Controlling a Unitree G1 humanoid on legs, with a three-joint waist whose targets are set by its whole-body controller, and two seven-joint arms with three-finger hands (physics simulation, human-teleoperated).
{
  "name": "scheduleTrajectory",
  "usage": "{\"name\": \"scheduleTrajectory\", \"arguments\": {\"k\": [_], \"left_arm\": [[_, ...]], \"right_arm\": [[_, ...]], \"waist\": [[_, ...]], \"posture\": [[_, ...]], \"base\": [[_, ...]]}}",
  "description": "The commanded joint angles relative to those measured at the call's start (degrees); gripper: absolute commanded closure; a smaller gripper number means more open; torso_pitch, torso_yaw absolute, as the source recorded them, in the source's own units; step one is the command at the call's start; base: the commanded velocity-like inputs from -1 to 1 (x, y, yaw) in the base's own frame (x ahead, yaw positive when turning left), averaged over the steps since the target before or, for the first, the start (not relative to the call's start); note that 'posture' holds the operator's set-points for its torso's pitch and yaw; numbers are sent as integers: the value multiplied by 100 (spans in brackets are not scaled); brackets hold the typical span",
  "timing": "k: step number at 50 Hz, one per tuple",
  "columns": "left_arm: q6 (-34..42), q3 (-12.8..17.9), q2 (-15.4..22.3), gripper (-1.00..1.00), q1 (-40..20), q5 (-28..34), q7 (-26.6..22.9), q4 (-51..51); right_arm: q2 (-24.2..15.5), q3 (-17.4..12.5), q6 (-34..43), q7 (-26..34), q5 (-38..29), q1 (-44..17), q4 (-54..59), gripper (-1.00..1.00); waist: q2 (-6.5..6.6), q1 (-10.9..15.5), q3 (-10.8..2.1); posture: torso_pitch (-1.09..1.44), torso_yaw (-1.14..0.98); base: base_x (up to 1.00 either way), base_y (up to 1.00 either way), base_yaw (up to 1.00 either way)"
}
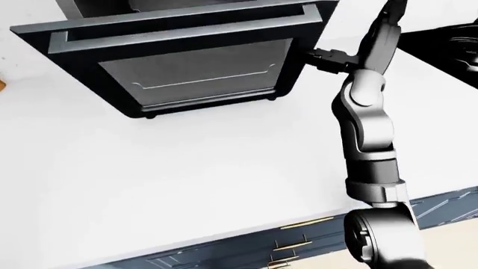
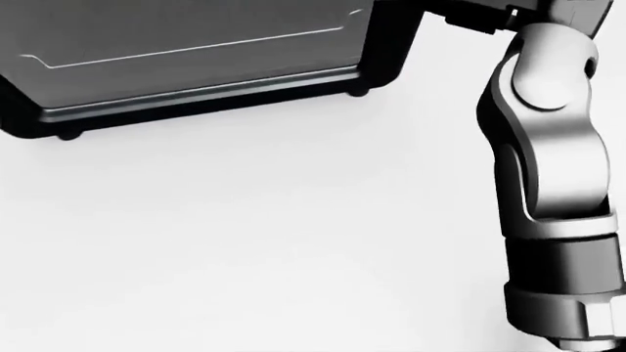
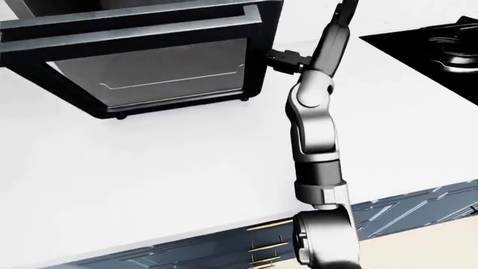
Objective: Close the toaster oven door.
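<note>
Toaster oven sits on the white counter, door raised partway. Right hand touches its right edge; finger state indeterminate. Only the right-eye view shows a black stove right of the oven.

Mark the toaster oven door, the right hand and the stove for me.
toaster oven door [image 1: 172, 31]: left-eye view, on its dark frame bar.
right hand [image 1: 326, 57]: left-eye view, on the dark fingers beside the oven's right edge.
stove [image 3: 430, 42]: right-eye view, on the black cooktop surface at upper right.
</note>
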Motion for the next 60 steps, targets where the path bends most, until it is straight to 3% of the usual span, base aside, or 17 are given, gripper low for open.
{"name": "scheduleTrajectory", "arguments": {"k": [1,27,35,42,55,60], "left_arm": [[-169,116,191,-100,-117,-11,-9,-174],[-92,216,71,-100,66,-9,-31,-428],[426,571,-246,-100,486,-173,146,-1447],[610,706,-259,-100,493,-184,181,-1637],[1320,1485,-409,-100,1034,-514,-36,-2587],[1822,1841,-633,-100,1294,-807,-88,-3228]], "right_arm": [[-17,28,-191,26,-127,-280,-96,-100],[42,66,-203,198,-200,-464,83,-100],[36,60,-245,214,-182,-530,172,-100],[-2,40,-284,217,-189,-557,255,-100],[-27,43,-228,246,-175,-658,257,-100],[-37,41,-240,239,-181,-707,301,-100]], "waist": [[41,10,-131],[73,-15,-117],[66,-37,-101],[60,-31,-96],[62,-35,-59],[67,-40,-48]], "posture": [[0,0],[0,0],[0,0],[0,0],[0,0],[0,0]], "base": [[0,0,0],[0,0,0],[0,0,0],[0,0,0],[0,0,0],[0,0,0]]}}
